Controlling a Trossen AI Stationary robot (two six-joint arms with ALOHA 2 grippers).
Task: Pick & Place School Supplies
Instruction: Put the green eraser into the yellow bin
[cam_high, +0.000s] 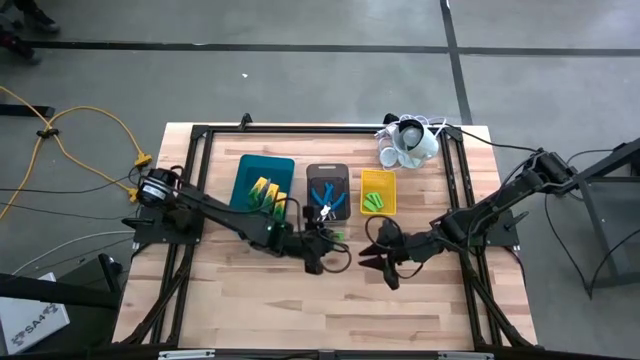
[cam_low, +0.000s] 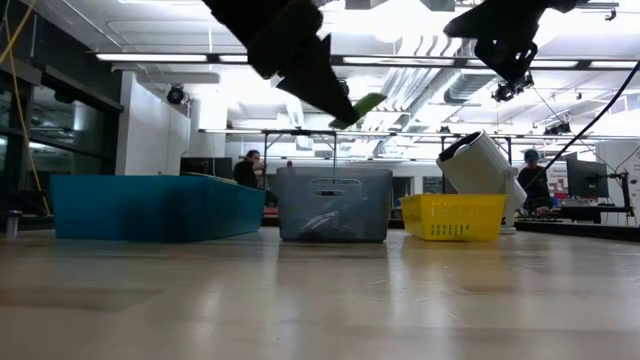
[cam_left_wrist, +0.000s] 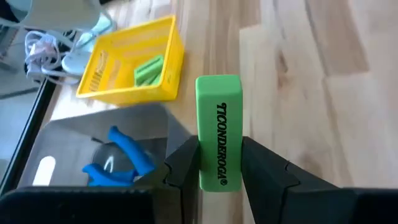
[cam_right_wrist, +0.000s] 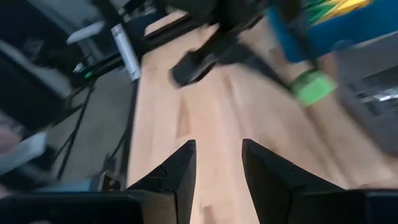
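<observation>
High view: left gripper (cam_high: 333, 240) over tabletop (cam_high: 250, 300) just before grey tray (cam_high: 328, 172), right gripper (cam_high: 375, 255) nearby; left wrist view: jaws clamped on green stick (cam_left_wrist: 218, 130); right wrist view: jaws parted, empty, above bare wood.

Teal tray (cam_high: 246, 170): leftmost of three
Grey tray (cam_high: 327, 174): middle
Yellow tray (cam_high: 378, 181): right, beside grey
White cup cluster (cam_high: 408, 142): far right corner, with cords
Table (cam_high: 260, 300): pale wood planks
</observation>
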